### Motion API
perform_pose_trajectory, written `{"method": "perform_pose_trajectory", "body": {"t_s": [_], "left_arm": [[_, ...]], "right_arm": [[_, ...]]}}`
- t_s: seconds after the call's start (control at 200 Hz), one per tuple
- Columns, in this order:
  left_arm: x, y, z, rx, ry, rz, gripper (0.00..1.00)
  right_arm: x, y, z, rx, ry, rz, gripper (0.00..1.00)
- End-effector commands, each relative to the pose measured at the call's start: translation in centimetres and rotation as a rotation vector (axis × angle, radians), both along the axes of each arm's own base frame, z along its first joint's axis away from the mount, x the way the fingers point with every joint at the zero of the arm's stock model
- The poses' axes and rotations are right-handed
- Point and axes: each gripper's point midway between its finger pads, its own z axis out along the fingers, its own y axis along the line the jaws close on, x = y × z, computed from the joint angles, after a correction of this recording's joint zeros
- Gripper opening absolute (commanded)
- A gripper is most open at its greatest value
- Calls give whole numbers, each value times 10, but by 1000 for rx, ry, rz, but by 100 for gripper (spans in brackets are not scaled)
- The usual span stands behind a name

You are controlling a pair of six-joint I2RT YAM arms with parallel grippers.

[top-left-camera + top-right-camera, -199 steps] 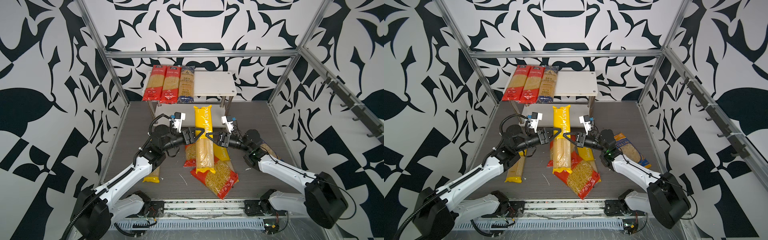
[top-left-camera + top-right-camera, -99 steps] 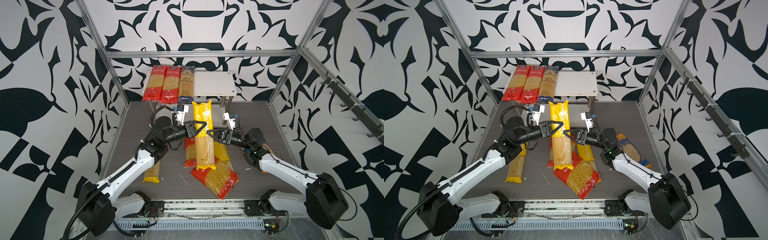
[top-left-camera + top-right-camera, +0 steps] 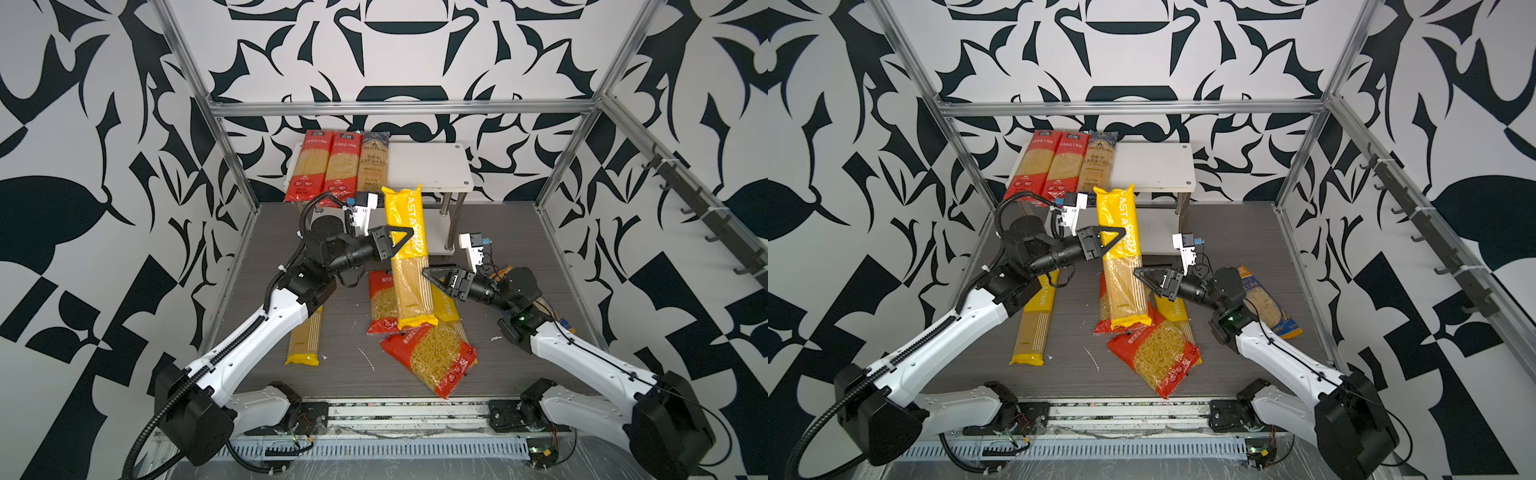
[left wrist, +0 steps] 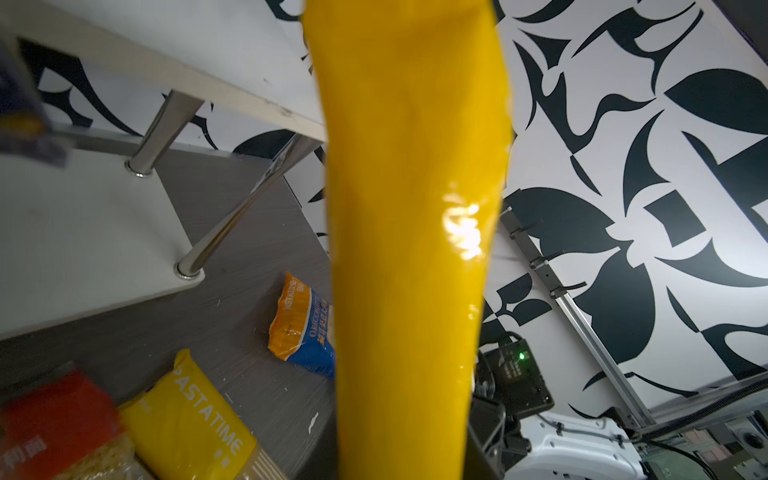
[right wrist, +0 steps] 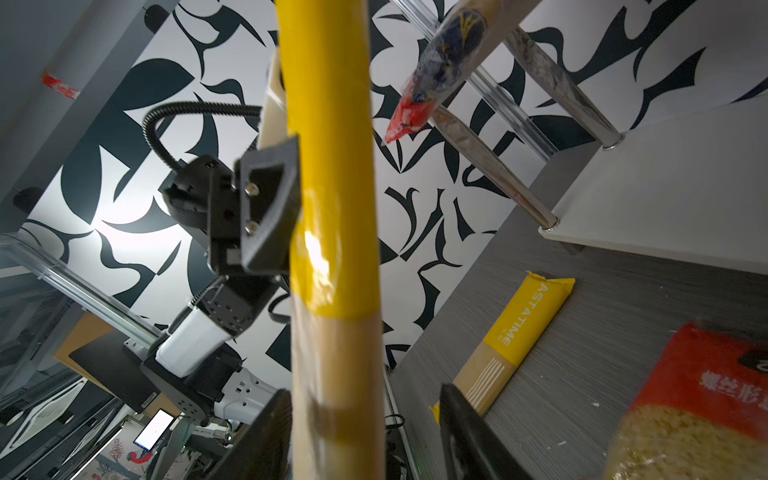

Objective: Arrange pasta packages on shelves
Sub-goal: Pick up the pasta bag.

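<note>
lying yellow pack (image 3: 305,336): flat on the counter (image 3: 340,386), lower left of centre, its far end hidden under the left arm.
left tool (image 3: 409,240): clamped across the yellow upper part of the held pack (image 3: 411,291), in the middle of both top views.
held pack: a long "PASTATIME" spaghetti bag, almost upright, with its top leaning toward the shelves (image 3: 428,166). Its low end hangs over the red fusilli bags (image 3: 432,357); I cannot tell if it touches them.
shelves: upper centre. Two red packs (image 3: 309,166) and a dark-blue pack (image 3: 374,164) fill the left half of the top board, and the right half is bare.
right tool (image 3: 428,275): jaws apart, with the clear lower part of the held pack between them.
blue-orange bag (image 3: 1266,303): on the counter, right of centre, behind the right arm.
risk: only one grip, placed high on a long pack. The pack may swing or slide through the smooth plastic. Its top may strike the board edge or push the dark-blue pack. The open right tool may catch its low end.
</note>
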Motion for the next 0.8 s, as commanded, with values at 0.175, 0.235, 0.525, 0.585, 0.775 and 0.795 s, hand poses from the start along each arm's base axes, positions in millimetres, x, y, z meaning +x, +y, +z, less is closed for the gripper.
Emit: {"method": "perform_pose_trajectory", "body": {"t_s": [0.175,0.235,0.525,0.585,0.775,0.795], "left_arm": [[18,22,76,-114,-150,98,22],[24,23,77,-120,-141,108,22],[51,22,79,-118,-105,147,23],[54,22,81,-118,-102,149,26],[59,19,84,-107,-90,143,46],[59,19,85,-105,-92,144,48]], "right_arm": [[-15,0,14,22,-92,3,60],[-16,2,16,26,-97,3,59],[-8,6,41,116,-112,15,48],[-4,6,43,123,-103,0,37],[9,4,61,174,-83,-52,10],[10,4,64,180,-81,-56,8]]}}
